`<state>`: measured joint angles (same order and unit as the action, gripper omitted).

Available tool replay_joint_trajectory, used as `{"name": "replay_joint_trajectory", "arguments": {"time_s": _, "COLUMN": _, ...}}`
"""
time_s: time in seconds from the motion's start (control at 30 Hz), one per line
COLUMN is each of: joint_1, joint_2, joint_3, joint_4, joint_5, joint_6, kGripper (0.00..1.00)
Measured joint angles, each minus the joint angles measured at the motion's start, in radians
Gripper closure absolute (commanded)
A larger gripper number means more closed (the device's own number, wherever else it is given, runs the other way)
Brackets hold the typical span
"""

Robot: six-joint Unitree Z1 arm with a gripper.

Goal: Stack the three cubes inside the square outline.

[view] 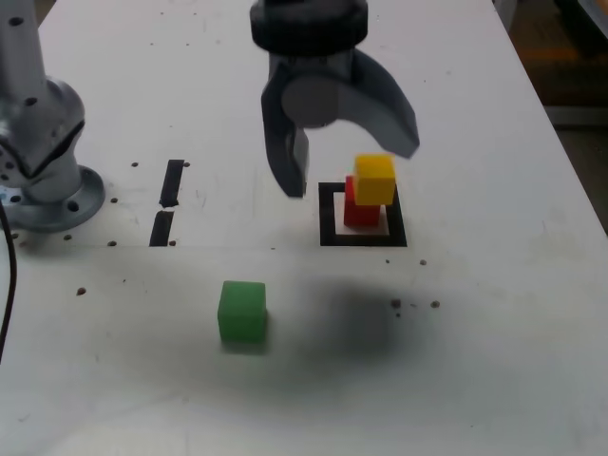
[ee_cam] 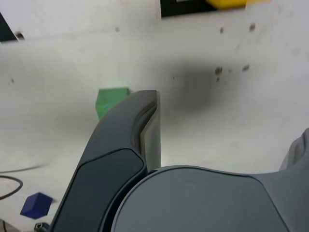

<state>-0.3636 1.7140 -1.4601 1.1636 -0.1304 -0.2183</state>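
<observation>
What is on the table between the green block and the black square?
Nothing but bare white table and shadow lies between the green block and the black square, seen in the exterior view.

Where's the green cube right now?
In the exterior view, the green cube sits alone on the table, nearer the camera and to the left of the square outline holding the red-and-yellow stack.

White table (view: pixel 494 361) fills most of the exterior view, w/ small dark holes and specks, two short black bar marks (view: pixel 167 204) toward that view's left. Soft dark shadow (view: pixel 351 332) near centre. Past the table's right edge, brownish floor (view: pixel 579 161); dark furniture at top right, too blurred to ID.
</observation>
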Motion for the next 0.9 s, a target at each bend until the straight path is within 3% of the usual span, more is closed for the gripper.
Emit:
{"name": "replay_joint_trajectory", "arguments": {"time_s": 0.3, "joint_1": -0.135, "joint_2": -0.002, "joint_3": 0.024, "joint_4": 0.014, "joint_5": -0.032, "joint_6": -0.096, "kGripper": 0.0}}
{"name": "replay_joint_trajectory", "arguments": {"time_s": 0.67, "joint_1": -0.201, "joint_2": -0.018, "joint_3": 0.117, "joint_4": 0.047, "joint_5": -0.079, "joint_6": -0.158, "kGripper": 0.01}}
{"name": "replay_joint_trajectory", "arguments": {"time_s": 0.9, "joint_1": -0.224, "joint_2": 0.006, "joint_3": 0.208, "joint_4": -0.047, "joint_5": -0.122, "joint_6": -0.168, "kGripper": 0.02}}
